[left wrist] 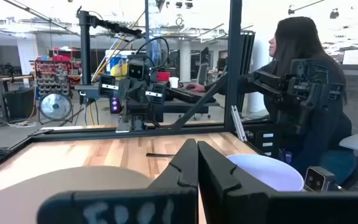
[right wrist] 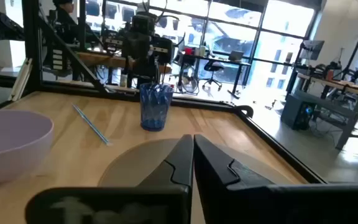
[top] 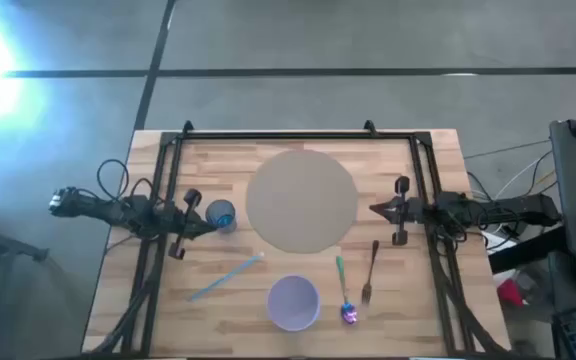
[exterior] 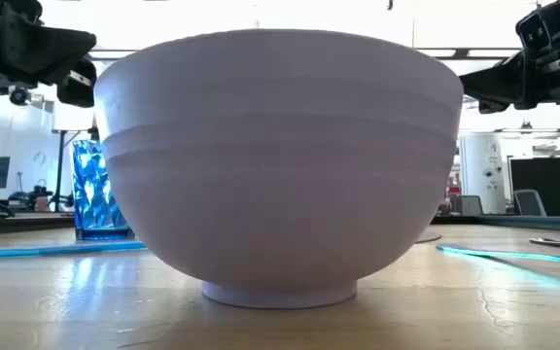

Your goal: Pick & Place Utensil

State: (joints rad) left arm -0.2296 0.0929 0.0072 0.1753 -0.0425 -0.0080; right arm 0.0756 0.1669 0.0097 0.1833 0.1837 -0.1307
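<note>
Beside the fork (top: 369, 271) on the table (top: 218, 310), nothing is yet grasped: both the left pincer (top: 190, 224) and right pincer (top: 388, 211) are held clenched, so opening and descent are judged next.

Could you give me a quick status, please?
Both claws shut and empty: left, right. Fork untouched on table. Nothing in the way.

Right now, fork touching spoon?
Apart. High view shows bare wood between the fork and the spoon, lying side by side right of the bowl.
</note>
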